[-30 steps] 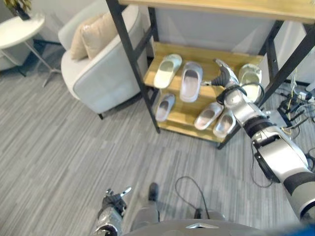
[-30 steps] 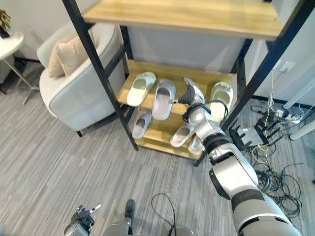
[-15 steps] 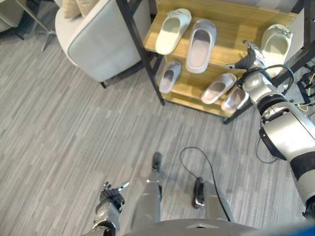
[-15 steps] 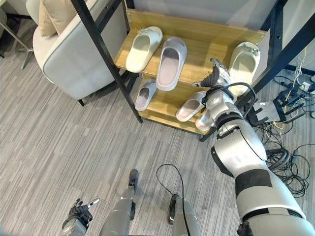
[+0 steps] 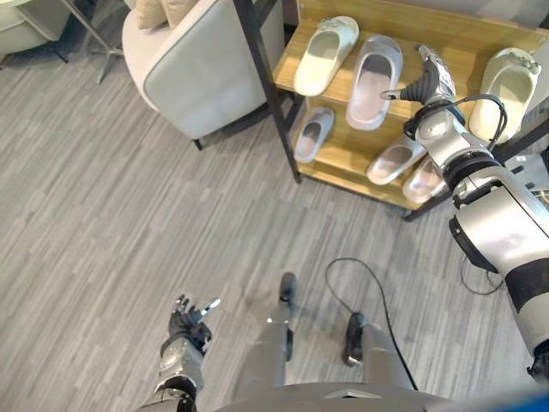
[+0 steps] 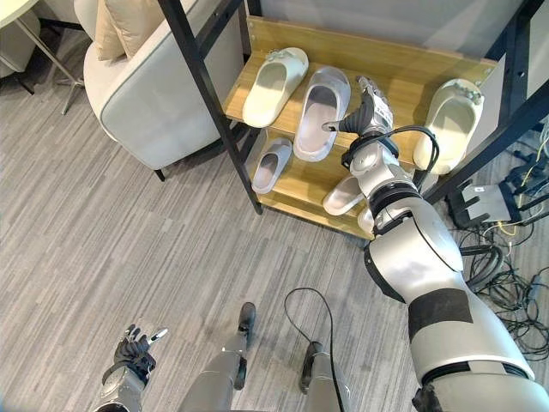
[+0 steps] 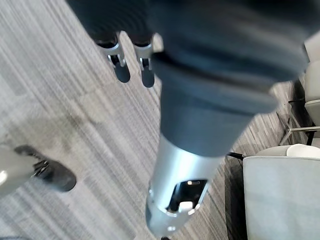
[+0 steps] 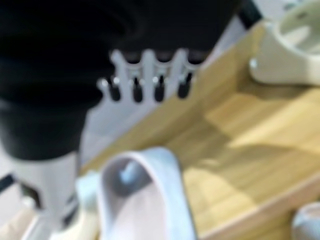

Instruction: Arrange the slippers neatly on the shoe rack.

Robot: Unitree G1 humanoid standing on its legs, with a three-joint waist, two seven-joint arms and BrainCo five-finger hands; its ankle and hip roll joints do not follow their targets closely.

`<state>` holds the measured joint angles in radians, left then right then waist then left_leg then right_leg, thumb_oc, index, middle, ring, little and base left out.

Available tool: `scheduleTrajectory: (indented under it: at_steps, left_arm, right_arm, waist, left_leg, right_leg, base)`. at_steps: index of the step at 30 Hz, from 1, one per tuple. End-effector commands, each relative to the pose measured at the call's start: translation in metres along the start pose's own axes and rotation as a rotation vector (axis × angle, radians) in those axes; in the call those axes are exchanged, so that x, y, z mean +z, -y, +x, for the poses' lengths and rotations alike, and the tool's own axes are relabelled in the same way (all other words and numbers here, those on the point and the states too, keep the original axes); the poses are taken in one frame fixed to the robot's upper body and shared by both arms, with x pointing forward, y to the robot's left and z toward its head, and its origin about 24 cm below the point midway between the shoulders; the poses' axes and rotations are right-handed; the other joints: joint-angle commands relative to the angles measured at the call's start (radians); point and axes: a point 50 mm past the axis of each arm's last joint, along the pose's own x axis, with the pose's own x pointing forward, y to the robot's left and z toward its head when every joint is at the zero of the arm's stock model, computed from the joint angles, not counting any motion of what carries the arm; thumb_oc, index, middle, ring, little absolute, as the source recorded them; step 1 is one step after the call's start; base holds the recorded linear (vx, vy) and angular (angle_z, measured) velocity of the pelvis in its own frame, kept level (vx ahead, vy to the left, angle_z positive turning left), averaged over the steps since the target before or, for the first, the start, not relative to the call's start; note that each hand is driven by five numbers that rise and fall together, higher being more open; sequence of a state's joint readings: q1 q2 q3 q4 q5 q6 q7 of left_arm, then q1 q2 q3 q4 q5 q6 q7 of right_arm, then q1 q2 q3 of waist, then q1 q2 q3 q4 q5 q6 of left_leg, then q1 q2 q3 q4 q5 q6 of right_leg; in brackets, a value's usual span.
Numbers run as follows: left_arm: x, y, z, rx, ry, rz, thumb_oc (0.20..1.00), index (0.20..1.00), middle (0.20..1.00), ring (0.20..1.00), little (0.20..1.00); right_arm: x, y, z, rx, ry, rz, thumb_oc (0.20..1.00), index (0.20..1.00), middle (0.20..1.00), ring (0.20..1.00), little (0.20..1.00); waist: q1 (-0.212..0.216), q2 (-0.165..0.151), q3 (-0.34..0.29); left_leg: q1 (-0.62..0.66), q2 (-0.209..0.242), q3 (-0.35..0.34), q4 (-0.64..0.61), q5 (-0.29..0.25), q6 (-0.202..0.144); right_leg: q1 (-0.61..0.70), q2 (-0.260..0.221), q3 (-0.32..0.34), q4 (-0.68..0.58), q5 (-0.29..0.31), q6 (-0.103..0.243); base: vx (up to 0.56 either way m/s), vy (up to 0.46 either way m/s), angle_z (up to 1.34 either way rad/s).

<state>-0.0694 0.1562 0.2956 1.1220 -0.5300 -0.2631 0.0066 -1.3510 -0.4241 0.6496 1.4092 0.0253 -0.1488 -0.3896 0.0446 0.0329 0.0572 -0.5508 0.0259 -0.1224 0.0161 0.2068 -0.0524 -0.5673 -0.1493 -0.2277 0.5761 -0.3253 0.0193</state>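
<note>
On the grey floor by the armchair, the shoe rack holds the slippers, and the right hand, open and empty, has moved from the cream slipper to beside the grey slipper, probably to straighten it.

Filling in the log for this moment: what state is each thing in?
Right hand: open, raised over the upper shelf beside the grey slipper.
Left hand: open, low over the floor.
Grey slipper: flat, sole down.
Cream slippers: apart, at opposite shelf ends.
Lower-shelf slippers: lying loosely.
</note>
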Motion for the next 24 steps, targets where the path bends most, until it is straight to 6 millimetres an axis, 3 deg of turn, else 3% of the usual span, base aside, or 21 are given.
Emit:
scheduleTrajectory:
  at_steps: [1,7,8,9,10,12,15,24]
  left_arm:
    - [0.028,0.001,0.01,0.021,0.079,-0.079,1.0,1.0,1.0,1.0,1.0]
    - [0.025,0.002,0.009,0.01,0.074,-0.075,1.0,1.0,1.0,1.0,1.0]
    - [0.024,0.002,0.008,0.011,0.07,-0.074,1.0,1.0,1.0,1.0,1.0]
    - [0.023,0.001,0.008,0.012,0.067,-0.073,1.0,1.0,1.0,1.0,1.0]
    - [0.038,0.019,0.014,0.029,0.112,-0.143,1.0,1.0,1.0,1.0,1.0]
    - [0.035,0.009,0.013,0.034,0.086,-0.142,1.0,1.0,1.0,1.0,1.0]
    - [0.014,-0.004,0.006,0.041,0.031,-0.086,1.0,1.0,1.0,1.0,1.0]
    - [0.003,-0.009,0.003,0.085,-0.006,-0.084,1.0,1.0,1.0,1.0,1.0]
  right_arm:
    - [0.059,0.069,0.024,-0.166,0.136,0.001,1.0,1.0,1.0,1.0,1.0]
    - [0.052,0.063,0.023,-0.142,0.121,-0.026,1.0,1.0,1.0,1.0,1.0]
    - [0.051,0.061,0.023,-0.141,0.12,-0.032,0.89,0.89,0.89,0.89,0.89]
    - [0.049,0.06,0.022,-0.14,0.117,-0.036,0.878,0.878,0.878,0.878,0.878]
    - [0.055,0.052,0.021,-0.125,0.126,-0.017,0.893,0.893,0.893,0.893,0.893]
    - [0.051,0.058,0.022,-0.129,0.117,-0.024,1.0,1.0,1.0,1.0,1.0]
    - [0.044,0.051,0.02,-0.116,0.103,-0.019,1.0,1.0,1.0,1.0,1.0]
    - [0.039,-0.001,0.004,0.01,0.12,0.082,1.0,1.0,1.0,1.0,1.0]
  waist:
    - [0.001,-0.078,0.176]
    - [0.002,-0.082,0.183]
    - [0.001,-0.083,0.183]
    - [0.001,-0.083,0.183]
    - [-0.007,-0.084,0.18]
    - [-0.006,-0.078,0.177]
    - [-0.003,-0.084,0.165]
    - [-0.012,-0.122,0.121]
  left_leg:
    - [0.246,-0.064,-0.001,-0.096,-0.119,0.0]
    - [0.274,-0.058,-0.005,-0.096,-0.123,0.004]
    - [0.28,-0.057,-0.005,-0.096,-0.125,0.005]
    - [0.287,-0.056,-0.005,-0.097,-0.127,0.006]
    - [0.293,-0.053,0.0,-0.098,-0.13,0.006]
    - [0.305,-0.055,0.004,-0.1,-0.135,0.008]
    - [0.338,-0.054,0.006,-0.1,-0.145,0.013]
    - [0.413,-0.043,0.021,-0.092,-0.175,0.026]
  right_leg:
    - [0.394,-0.011,0.005,-0.658,0.363,0.109]
    - [0.426,-0.009,-0.001,-0.659,0.353,0.107]
    - [0.43,-0.01,0.001,-0.659,0.353,0.106]
    - [0.436,-0.01,0.0,-0.659,0.352,0.106]
    - [0.437,-0.01,0.004,-0.659,0.352,0.106]
    - [0.445,-0.012,0.009,-0.66,0.35,0.108]
    - [0.473,-0.009,0.012,-0.66,0.344,0.106]
    - [0.534,0.006,0.031,-0.657,0.329,0.102]
  base:
    - [0.03,0.001,-0.09]
    - [0.02,0.002,-0.04]
    - [0.0,0.0,0.0]
    - [0.0,0.0,0.0]
    - [0.02,0.05,-0.02]
    - [0.02,0.063,-0.03]
    - [0.03,0.046,-0.08]
    - [0.02,0.021,-0.02]
